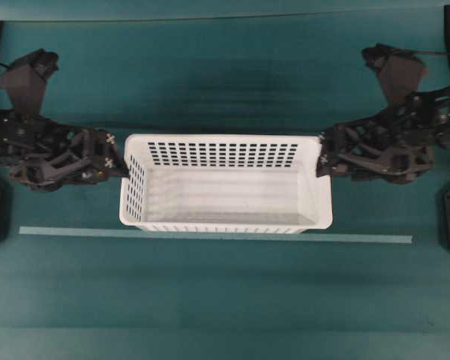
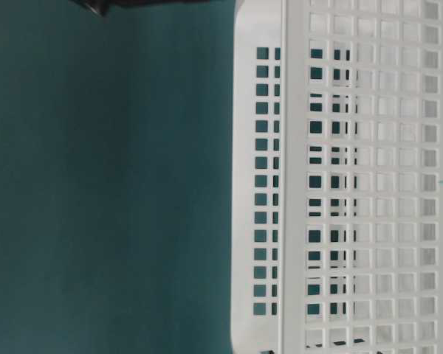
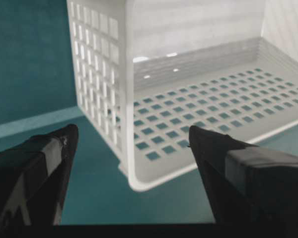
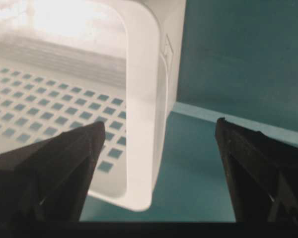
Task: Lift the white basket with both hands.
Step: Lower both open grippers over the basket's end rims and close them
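- Now we see the white basket (image 1: 225, 191) resting mid-counter (image 1: 225, 300).
- Our left tool (image 3: 131, 144) gapes wide, astride its end rim, gripping nothing.
- Our right tool (image 4: 159, 144) likewise.

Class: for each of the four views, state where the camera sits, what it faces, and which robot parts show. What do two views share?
Overhead: above, facing down; white basket, both arms.
Table-level: low, turned sideways, on the basket wall; a dark scrap of arm.
Left wrist: facing the basket end between open fingers.
Right wrist: likewise, open fingers.
Both wrist views share the basket rim.
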Motion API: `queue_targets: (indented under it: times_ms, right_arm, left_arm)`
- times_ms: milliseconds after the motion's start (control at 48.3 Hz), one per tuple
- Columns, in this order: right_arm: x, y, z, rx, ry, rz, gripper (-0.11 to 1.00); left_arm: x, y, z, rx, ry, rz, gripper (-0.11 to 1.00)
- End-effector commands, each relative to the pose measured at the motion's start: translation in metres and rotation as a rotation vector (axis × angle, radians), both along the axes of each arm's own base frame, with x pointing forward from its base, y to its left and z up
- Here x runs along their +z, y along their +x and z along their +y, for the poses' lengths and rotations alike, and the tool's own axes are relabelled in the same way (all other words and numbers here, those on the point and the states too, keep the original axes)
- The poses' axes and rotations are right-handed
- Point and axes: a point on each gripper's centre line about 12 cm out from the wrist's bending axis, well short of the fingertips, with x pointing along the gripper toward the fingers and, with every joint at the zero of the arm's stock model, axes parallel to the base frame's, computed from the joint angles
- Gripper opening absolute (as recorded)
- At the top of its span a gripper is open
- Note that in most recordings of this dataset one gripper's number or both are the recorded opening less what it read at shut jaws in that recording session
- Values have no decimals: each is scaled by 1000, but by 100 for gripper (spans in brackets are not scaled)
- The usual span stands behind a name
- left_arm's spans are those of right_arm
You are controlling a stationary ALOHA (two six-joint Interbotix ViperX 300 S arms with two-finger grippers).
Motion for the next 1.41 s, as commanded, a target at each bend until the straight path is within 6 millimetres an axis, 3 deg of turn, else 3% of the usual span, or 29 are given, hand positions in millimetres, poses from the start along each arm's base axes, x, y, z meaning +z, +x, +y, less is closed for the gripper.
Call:
queue_targets:
  times_ms: [0, 228, 455, 621, 1159, 1284, 1387]
  right_arm:
    - [-13, 10, 3, -17, 27, 39, 93]
    - [-36, 19, 10, -46, 43, 78, 93]
    - [-65, 26, 10, -68, 42, 104, 93]
    - [-73, 33, 8, -74, 38, 102, 92]
    - [-77, 38, 7, -79, 31, 84, 89]
    - [-77, 38, 6, -83, 30, 77, 83]
    - [-76, 39, 6, -83, 30, 75, 71]
  left_arm:
    - [-8, 11, 2, 5, 0, 14, 90]
    - [-29, 32, 5, 18, -13, 14, 90]
    - [-69, 39, 6, 18, -24, 116, 90]
    - [-85, 44, 6, 15, -25, 111, 90]
    - [-90, 49, 4, 8, -24, 102, 89]
    - [-90, 48, 4, 7, -23, 104, 84]
    - [-91, 48, 4, 4, -21, 104, 73]
